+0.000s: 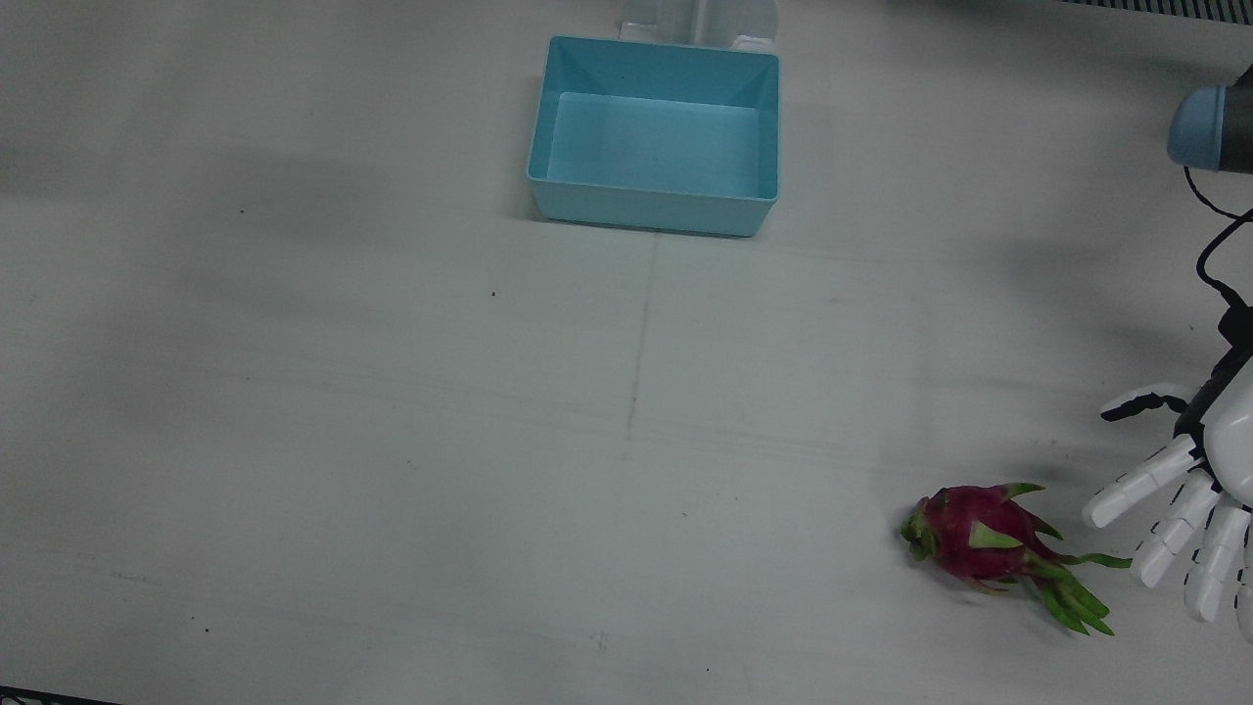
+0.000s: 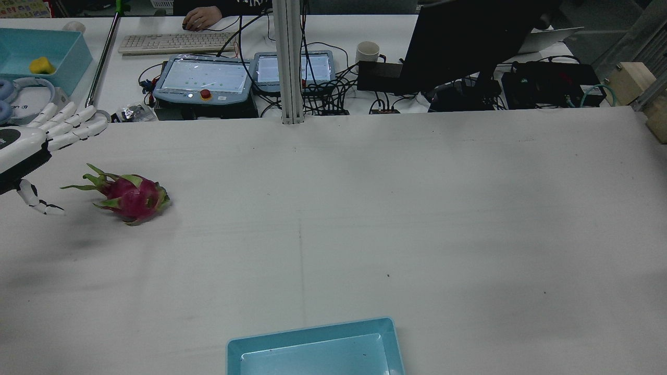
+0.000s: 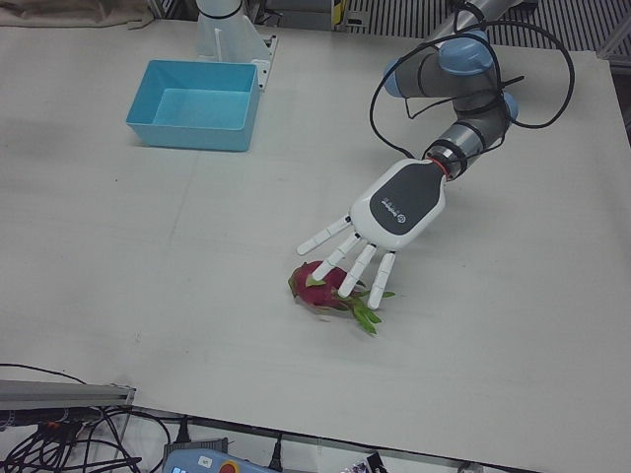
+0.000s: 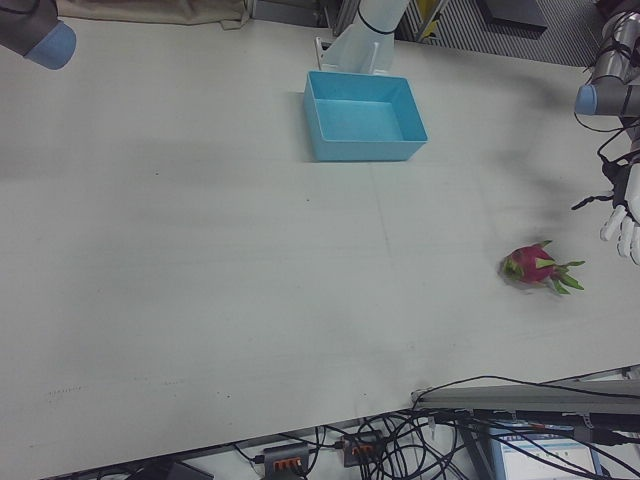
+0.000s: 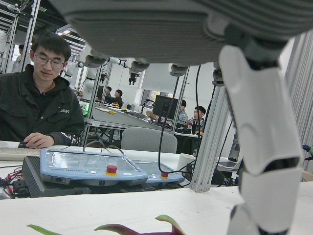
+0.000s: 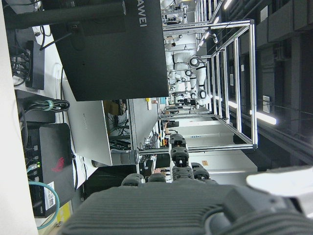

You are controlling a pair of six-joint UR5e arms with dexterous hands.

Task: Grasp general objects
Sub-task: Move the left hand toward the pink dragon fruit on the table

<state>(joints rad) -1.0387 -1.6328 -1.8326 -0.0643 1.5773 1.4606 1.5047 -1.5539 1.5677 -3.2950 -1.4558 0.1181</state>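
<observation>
A magenta dragon fruit [image 1: 984, 539] with green leaf tips lies on its side on the white table, in the half before my left arm. The fruit [image 2: 133, 195] rests alone, and nothing touches it. My left hand [image 1: 1189, 509] hovers beside its leafy end, open, fingers spread and pointing toward the operators' side. The rear view shows the hand [image 2: 47, 133] raised off the table, just outside the fruit. In the left-front view the hand [image 3: 380, 222] overlaps the fruit [image 3: 320, 286]. Of my right hand only a dark underside [image 6: 161, 210] and part of a white finger show.
A light blue bin [image 1: 654, 191] stands open near the arm pedestals, mid-table. Beyond the table's far edge are teach pendants [image 2: 203, 78], a keyboard, a monitor [image 2: 469, 41] and a seated person [image 5: 41, 98]. The right arm's elbow [image 4: 40, 35] stays far off.
</observation>
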